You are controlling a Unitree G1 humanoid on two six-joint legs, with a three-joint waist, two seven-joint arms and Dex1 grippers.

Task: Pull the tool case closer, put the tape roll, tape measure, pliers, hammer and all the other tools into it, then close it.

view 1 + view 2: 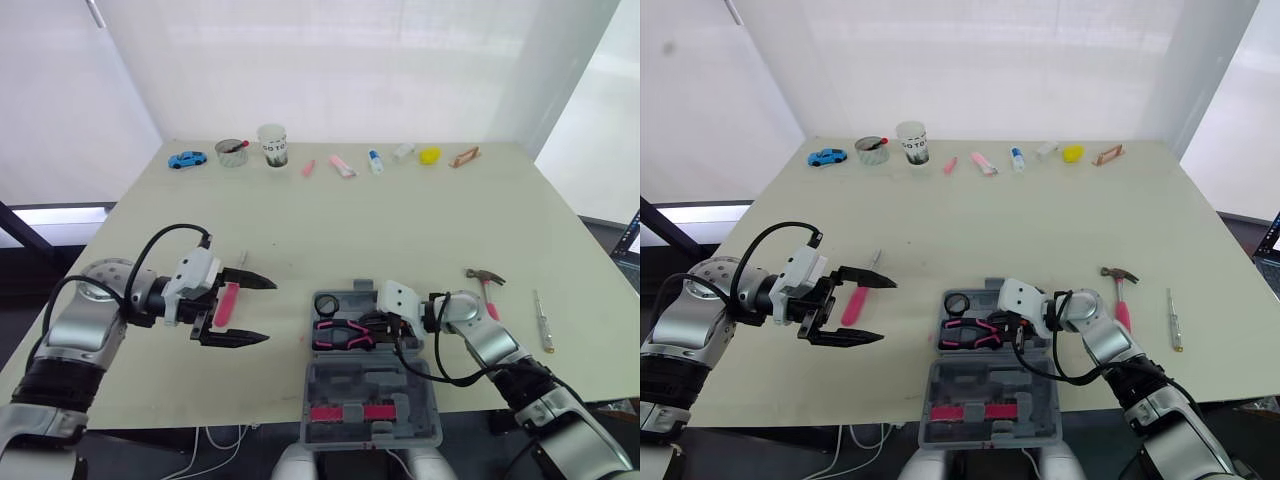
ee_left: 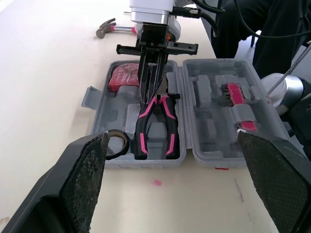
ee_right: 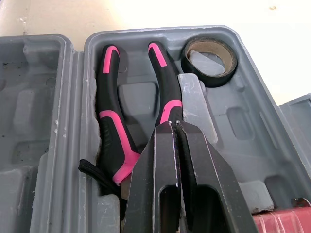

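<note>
The pliers (image 3: 111, 126) are seated in the open tool case (image 1: 325, 385), under the closed right pincer (image 3: 175, 125); the left pincer (image 1: 268, 312) is spread wide. They are judged stiff, weighty, best gripped by the rubbery handles.

The tool case (image 1: 372, 390) lies opened flat at the near edge of the worktop (image 1: 400, 230), with its lid half nearest me. In its tray half lie the pliers (image 1: 340, 335), handles toward the case's left end. The tape roll (image 1: 328, 303) sits in the tray's far left corner and the tape measure (image 2: 124, 76) in its far right corner. My right jaws sit over the pliers' head. Right of the case lies the hammer (image 1: 487, 285), with a screwdriver (image 1: 542, 320) beyond it. Left of the case, a long tool (image 1: 228, 303) lies at my left jaws. Well behind the case stand a cup (image 1: 272, 145) and a toy car (image 1: 187, 159).
</note>
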